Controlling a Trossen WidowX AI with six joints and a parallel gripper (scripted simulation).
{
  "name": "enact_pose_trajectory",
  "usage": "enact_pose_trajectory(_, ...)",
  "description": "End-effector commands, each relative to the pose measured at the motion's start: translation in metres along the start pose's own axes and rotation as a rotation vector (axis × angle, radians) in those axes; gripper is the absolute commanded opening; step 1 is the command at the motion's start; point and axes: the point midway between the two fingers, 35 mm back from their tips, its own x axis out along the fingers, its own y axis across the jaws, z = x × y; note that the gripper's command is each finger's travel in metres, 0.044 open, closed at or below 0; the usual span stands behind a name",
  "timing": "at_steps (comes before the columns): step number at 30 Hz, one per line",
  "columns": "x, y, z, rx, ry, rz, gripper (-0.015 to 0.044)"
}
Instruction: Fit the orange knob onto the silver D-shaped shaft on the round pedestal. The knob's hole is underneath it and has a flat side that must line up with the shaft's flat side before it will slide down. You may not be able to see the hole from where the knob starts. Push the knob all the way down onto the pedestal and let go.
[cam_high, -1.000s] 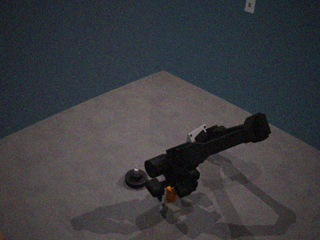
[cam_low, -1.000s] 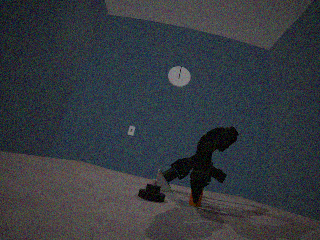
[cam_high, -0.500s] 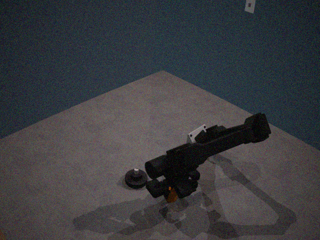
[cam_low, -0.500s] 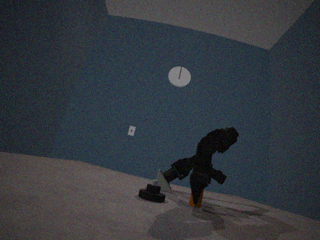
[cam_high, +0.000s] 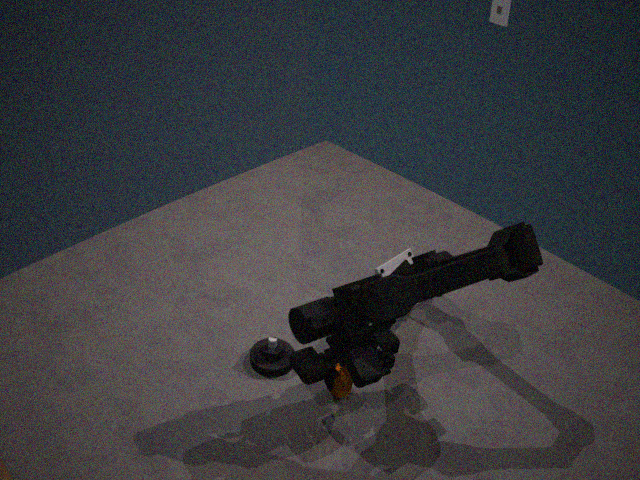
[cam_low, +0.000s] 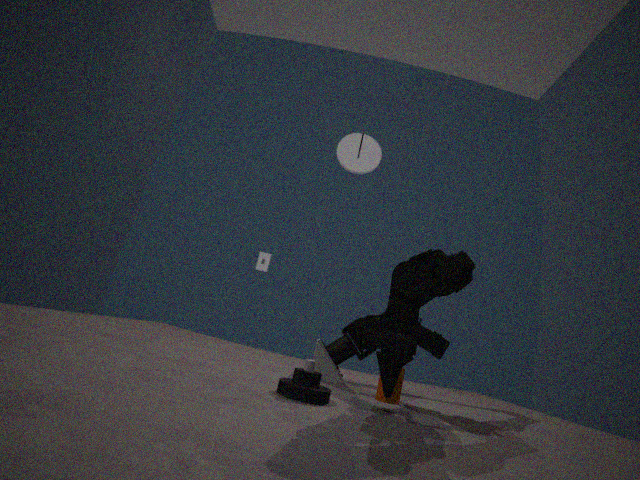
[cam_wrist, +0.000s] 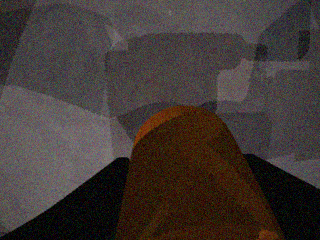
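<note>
The orange knob (cam_high: 342, 383) (cam_low: 381, 395) (cam_wrist: 185, 190) is between the fingers of my gripper (cam_high: 339, 388) (cam_low: 389, 393) (cam_wrist: 186, 167), which is shut on it. In the exterior view its lower end looks just above the table. Its hole is hidden. The black round pedestal (cam_high: 271, 365) (cam_low: 303, 394) stands left of the gripper in the top and exterior views, with the short silver shaft (cam_high: 272, 341) (cam_low: 310, 364) upright on top. The shaft's flat side cannot be made out. The pedestal is not in the wrist view.
The table (cam_high: 206, 289) (cam_low: 129, 372) carries the arm's broad dark shadows around the knob. In the top view the black forearm (cam_high: 361, 304) reaches over the area just right of the pedestal. A pale triangular plate (cam_low: 324, 364) shows just behind the pedestal in the exterior view.
</note>
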Motion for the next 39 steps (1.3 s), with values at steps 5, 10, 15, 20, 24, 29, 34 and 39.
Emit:
enact_pose_trajectory(5,-0.022,-0.006,0.001,-0.008,0.008,-0.013,0.0000)
enact_pose_trajectory(10,-0.038,-0.008,0.000,-0.005,0.012,-0.015,0.0000)
enact_pose_trajectory(15,-0.054,-0.011,0.000,-0.003,0.015,-0.015,0.0000)
enact_pose_trajectory(20,-0.070,-0.012,0.000,0.000,0.016,-0.015,0.0000)
enact_pose_trajectory(24,-0.083,-0.013,0.000,0.003,0.016,-0.015,0.0000)
enact_pose_trajectory(29,-0.099,-0.013,0.000,0.005,0.015,-0.013,0.0000)
enact_pose_trajectory(34,-0.115,-0.013,0.001,0.006,0.012,-0.011,0.0000)
enact_pose_trajectory(39,-0.123,-0.013,0.000,0.006,0.010,-0.009,0.0000)
